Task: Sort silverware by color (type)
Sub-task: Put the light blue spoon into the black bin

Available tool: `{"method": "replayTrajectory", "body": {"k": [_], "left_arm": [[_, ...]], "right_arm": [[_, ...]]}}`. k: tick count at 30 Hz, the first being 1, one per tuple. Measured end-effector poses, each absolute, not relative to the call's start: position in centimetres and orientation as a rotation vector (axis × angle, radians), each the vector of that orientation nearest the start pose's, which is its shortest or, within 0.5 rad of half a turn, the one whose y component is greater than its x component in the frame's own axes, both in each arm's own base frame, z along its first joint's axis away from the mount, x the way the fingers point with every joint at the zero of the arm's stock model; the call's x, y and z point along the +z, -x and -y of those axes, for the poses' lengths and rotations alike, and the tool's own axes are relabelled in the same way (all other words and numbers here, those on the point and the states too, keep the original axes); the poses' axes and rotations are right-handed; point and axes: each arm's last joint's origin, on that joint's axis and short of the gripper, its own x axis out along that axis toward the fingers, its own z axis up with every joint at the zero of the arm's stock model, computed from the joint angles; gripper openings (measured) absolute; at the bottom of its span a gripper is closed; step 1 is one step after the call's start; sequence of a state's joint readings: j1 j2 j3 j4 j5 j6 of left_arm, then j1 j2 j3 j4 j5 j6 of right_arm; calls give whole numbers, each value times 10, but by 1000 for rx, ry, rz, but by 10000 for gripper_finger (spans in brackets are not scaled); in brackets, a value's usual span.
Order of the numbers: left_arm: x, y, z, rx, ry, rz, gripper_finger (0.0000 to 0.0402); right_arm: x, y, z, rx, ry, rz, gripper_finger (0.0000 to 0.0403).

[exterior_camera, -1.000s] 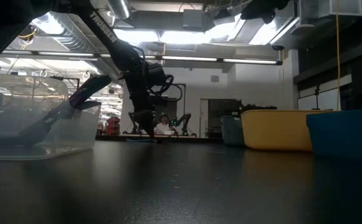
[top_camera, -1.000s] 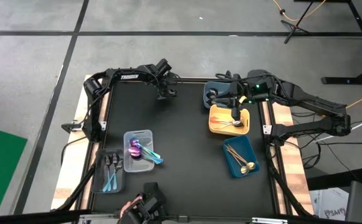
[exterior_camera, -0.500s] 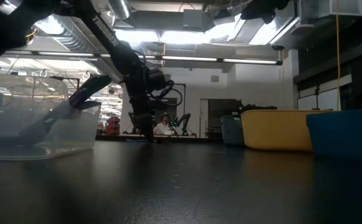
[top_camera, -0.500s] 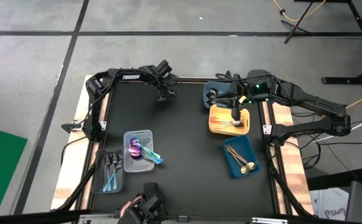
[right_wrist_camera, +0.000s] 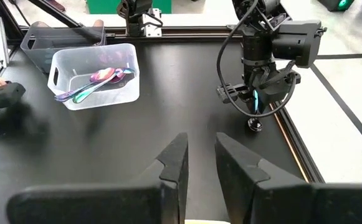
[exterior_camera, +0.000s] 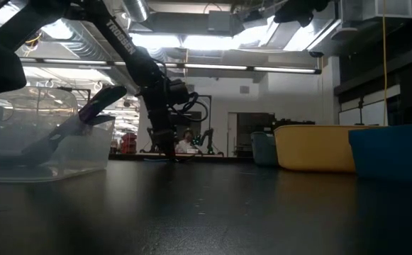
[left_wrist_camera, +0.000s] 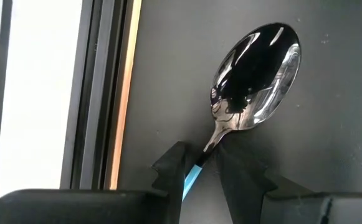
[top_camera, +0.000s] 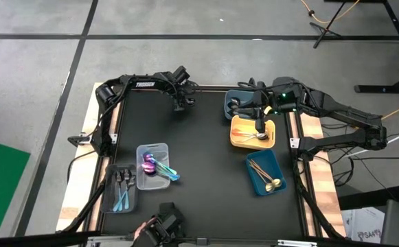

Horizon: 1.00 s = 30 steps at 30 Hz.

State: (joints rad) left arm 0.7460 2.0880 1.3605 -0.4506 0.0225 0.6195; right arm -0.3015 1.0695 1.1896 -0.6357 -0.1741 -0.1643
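Left wrist view: I see a spoon (left_wrist_camera: 255,78) with a mirror-dark bowl and a blue handle.
Spoon position: on the desk (top_camera: 206,158) near its far left rail, directly ahead of my left end effector (left_wrist_camera: 199,171).
Long axis: runs straight out from the fingers, bowl farthest away.
Left end effector: part open around the blue handle, not yet gripping.
Nearer arm: left.
Right end effector (top_camera: 259,126): fingers slightly apart, empty, over the yellow tray (top_camera: 239,137).
Change: left arm lowered to the spoon; right arm unmoved.

Spoon (left_wrist_camera: 255,78) at table (top_camera: 206,151) far edge, left; trays w/ spoons near-left (top_camera: 151,167), right (top_camera: 253,132).
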Motion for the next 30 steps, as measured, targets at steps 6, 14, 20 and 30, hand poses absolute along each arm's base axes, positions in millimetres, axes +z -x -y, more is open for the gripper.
{"method": "replayTrajectory", "body": {"k": [6,14,20,30], "left_arm": [[125,-302,-278,270,-75,-1242,91],[124,-302,-276,271,-57,-1244,40],[124,-302,-276,322,16,-1231,8],[130,-304,-273,412,173,-1171,3]], "right_arm": [[376,-205,58,-83,40,-510,72],[376,-205,58,-83,39,-512,72],[376,-205,58,-83,39,-512,72],[376,-205,58,-84,37,-512,72]]}}
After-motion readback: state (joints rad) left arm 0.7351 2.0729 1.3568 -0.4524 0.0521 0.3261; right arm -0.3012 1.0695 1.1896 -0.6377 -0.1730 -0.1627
